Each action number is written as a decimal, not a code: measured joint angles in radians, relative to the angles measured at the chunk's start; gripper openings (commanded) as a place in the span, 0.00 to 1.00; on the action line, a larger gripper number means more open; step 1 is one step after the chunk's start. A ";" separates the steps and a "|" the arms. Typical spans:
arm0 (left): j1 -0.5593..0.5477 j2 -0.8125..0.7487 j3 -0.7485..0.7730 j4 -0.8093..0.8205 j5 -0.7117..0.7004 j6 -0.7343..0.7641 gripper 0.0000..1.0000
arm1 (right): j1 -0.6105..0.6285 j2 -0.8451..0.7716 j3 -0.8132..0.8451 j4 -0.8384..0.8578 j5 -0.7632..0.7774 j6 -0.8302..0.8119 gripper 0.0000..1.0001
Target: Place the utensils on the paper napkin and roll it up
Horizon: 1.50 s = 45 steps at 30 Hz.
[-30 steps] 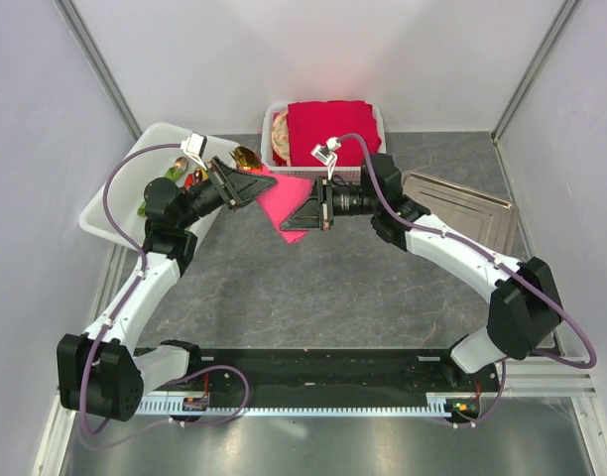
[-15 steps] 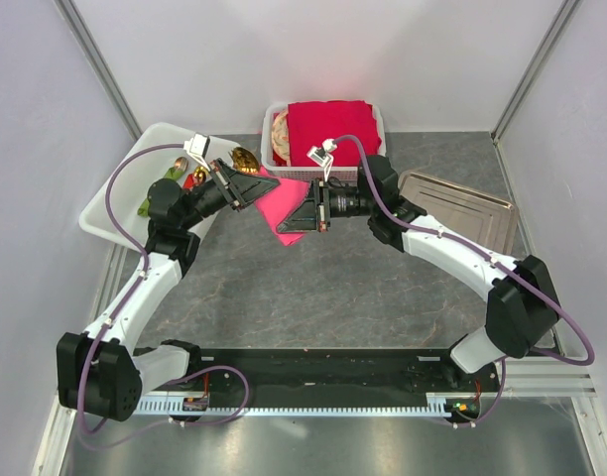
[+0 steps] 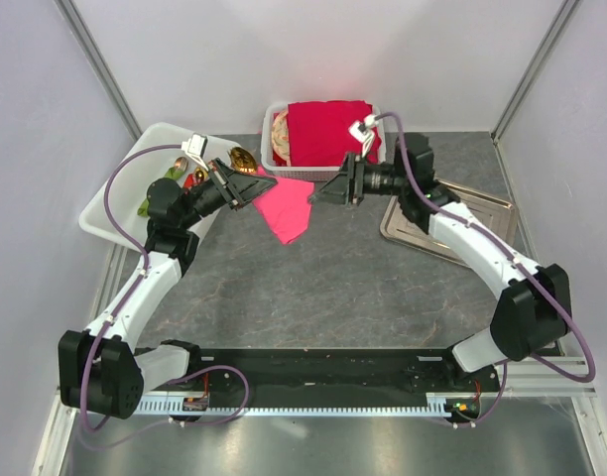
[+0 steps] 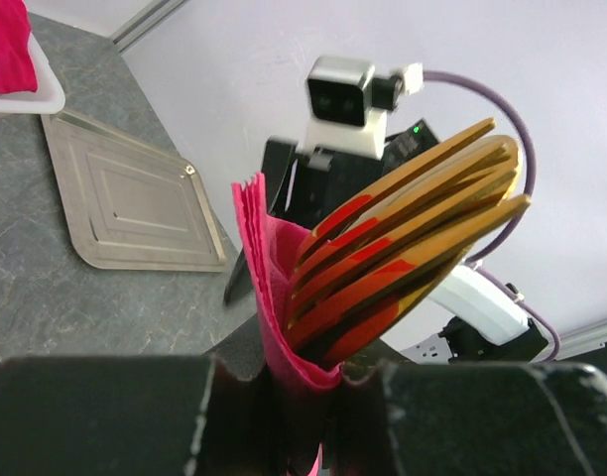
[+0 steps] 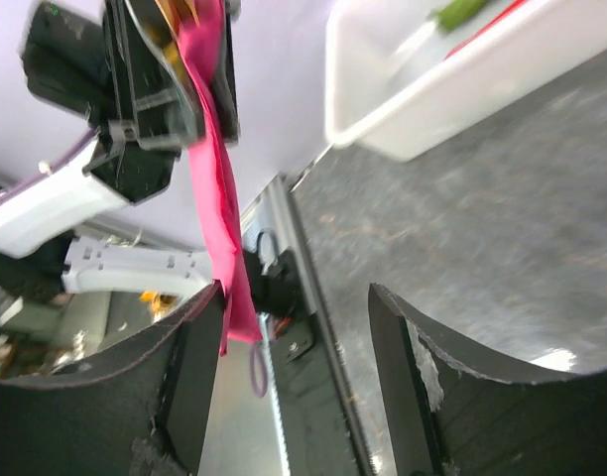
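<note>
Top view: the left fingers (image 3: 249, 186) hold the paper napkin (image 3: 289, 210) and the gold utensils (image 3: 246, 159) up off the worktop (image 3: 313, 288), with a loose corner hanging. The right fingers (image 3: 335, 188) are near but apart from it.

Left wrist view: here the napkin is seen partly wrapped round the handles and clamped.

Right wrist view: its 2 fingers are spread and empty.

The utensils are in the napkin, but the rolling looks unfinished.

The left arm (image 3: 135, 293) arches up from its base and leans inward, the left gripper (image 3: 262, 181) pointing right and pinched tight on the paper napkin (image 4: 274, 297). Facing it, just apart, the right gripper (image 3: 320, 194) points left with fingers spread, nothing between them
</note>
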 measured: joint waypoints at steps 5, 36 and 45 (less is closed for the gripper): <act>0.003 0.002 0.000 -0.010 0.000 0.007 0.02 | -0.050 -0.014 0.145 -0.153 0.024 -0.113 0.91; 0.003 0.009 -0.019 0.037 0.058 0.002 0.02 | 0.158 0.080 0.088 0.059 0.042 -0.009 0.75; 0.002 0.009 -0.020 0.041 0.062 0.001 0.02 | 0.172 0.097 0.087 0.089 0.041 0.005 0.38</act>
